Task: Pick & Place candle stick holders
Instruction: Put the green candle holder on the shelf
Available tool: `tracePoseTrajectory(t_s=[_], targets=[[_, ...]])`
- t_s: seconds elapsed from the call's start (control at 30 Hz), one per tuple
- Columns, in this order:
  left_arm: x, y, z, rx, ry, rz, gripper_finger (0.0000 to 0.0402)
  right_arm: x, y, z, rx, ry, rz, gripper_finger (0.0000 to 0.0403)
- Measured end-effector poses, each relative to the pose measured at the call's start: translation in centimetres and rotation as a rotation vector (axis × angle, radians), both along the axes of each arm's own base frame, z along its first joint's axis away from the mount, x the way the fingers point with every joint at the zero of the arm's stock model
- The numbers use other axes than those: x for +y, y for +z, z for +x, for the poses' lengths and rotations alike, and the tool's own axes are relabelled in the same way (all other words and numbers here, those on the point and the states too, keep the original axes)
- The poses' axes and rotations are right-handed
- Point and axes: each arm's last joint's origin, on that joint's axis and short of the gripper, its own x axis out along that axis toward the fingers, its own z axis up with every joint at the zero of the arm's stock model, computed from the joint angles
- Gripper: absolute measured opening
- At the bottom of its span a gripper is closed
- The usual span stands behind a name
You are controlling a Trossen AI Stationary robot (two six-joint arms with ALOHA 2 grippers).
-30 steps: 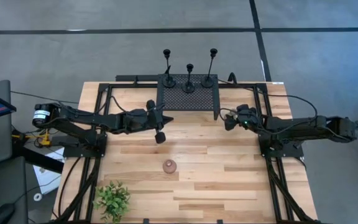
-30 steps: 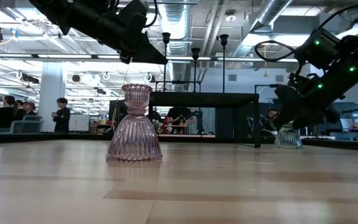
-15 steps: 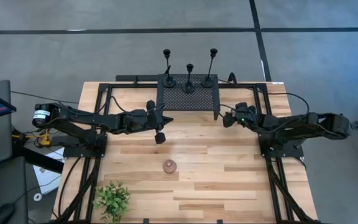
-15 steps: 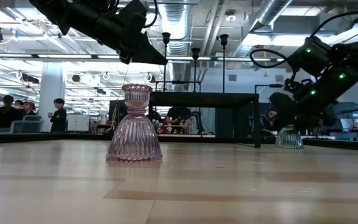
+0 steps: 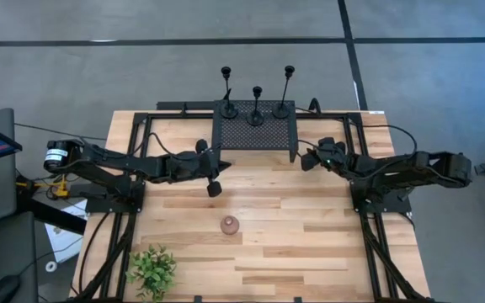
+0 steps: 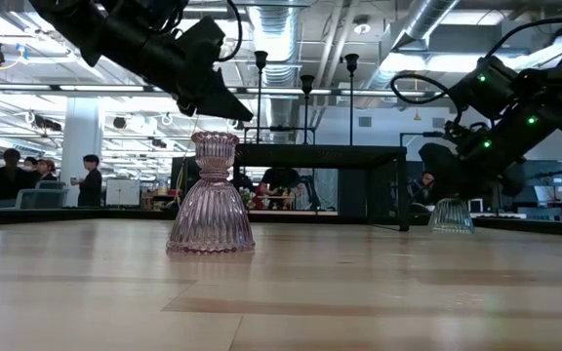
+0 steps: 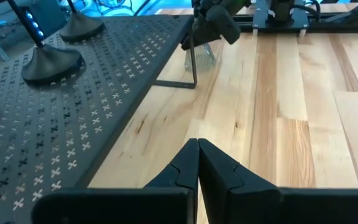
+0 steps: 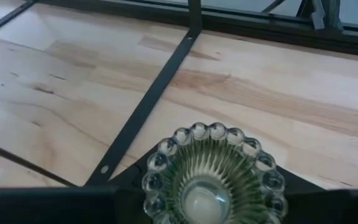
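Note:
Three slim black candle stick holders [image 5: 257,103] stand by their round bases on a black perforated platform [image 5: 255,133] at the table's far middle. A clear glass holder with a beaded rim [image 8: 211,171] stands on the table beside the platform's right leg, and my right gripper [image 5: 310,160] is shut on it. A pink glass holder [image 5: 230,224] stands upright mid-table. My left gripper [image 5: 215,188] hangs shut and holding nothing, in the air in front of the platform, beyond the pink holder. My right gripper has the clear glass holder's top between its two fingers, one dark finger [image 8: 126,180] on each side of the beaded rim [image 8: 157,163]. It comes slanting down from the table's right side. The holder stands upright with its base [image 6: 452,227] on the table.
A small leafy plant [image 5: 152,268] sits at the near left corner. Black frame rails [image 5: 137,168] run along both sides of the wooden top. Bare wood lies between the pink holder and the near edge.
My right gripper has tipped down and settled over the clear glass holder, which stays on the table. My left gripper has dipped slightly, still shut.

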Motion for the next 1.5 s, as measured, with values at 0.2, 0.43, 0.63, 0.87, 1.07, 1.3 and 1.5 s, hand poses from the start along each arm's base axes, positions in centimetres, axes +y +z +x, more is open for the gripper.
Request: tracePoseTrajectory(t_s=[0.2,0.43,0.63,0.87,1.07,1.3,1.5], targets=[[0.0,0.0,0.0,-0.006,0.000,0.000,0.0008,0.0,0.0,0.0,0.002,0.002,0.003,0.0130],[0.0,0.0,0.0,-0.006,0.000,0.000,0.0008,-0.1,0.6,0.5,0.031,0.039,0.026,0.0129],[0.0,0.0,0.0,-0.006,0.000,0.000,0.0008,-0.3,2.5,0.7,0.125,0.034,0.037,0.0133],[0.0,0.0,0.0,-0.007,0.000,0.000,0.0008,-0.3,5.6,0.5,0.128,0.025,-0.023,0.0129],[0.0,0.0,0.0,-0.009,0.000,0.000,0.0008,-0.2,9.2,-0.1,0.141,0.012,-0.088,0.0132],[0.0,0.1,0.0,-0.014,0.000,0.000,0.0008,-0.2,14.3,0.1,0.046,0.060,-0.179,0.0129],[0.0,0.1,0.0,-0.021,0.000,0.000,0.0008,-0.2,17.6,0.9,-0.044,0.143,-0.207,0.0132]])
